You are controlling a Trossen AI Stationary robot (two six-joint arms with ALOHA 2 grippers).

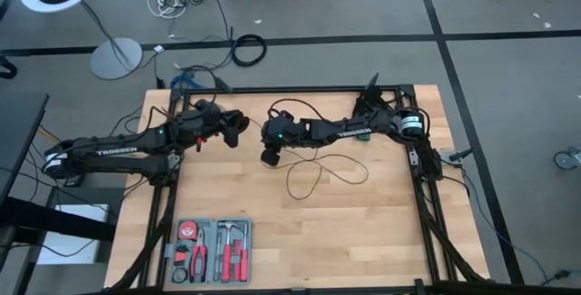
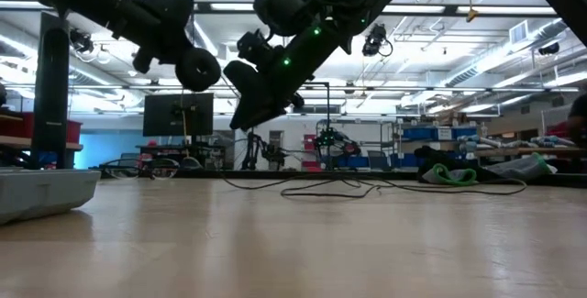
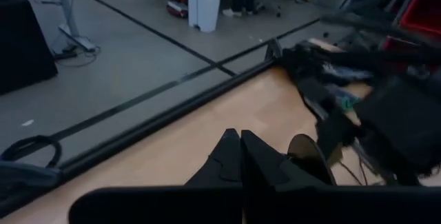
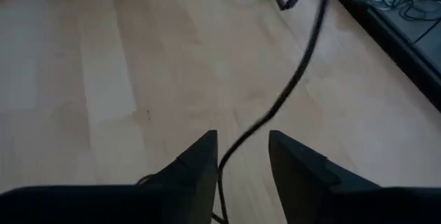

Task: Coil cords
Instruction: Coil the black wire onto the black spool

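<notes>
Right gripper (image 4: 241, 158): jaws parted, thin black cord (image 4: 296, 79) running between, ungripped | left gripper (image 3: 240, 156): closed on the cord, raised over table's (image 1: 363, 231) far-left.

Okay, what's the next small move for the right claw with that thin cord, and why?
Probably close the right claw on the cord. Its fingers stand apart with the thin black cord running between them, unpinched, and most of the rest lies in loose loops on the table.

The cord (image 4: 289, 89) is blurred and runs off the right wrist view's edges.
</notes>
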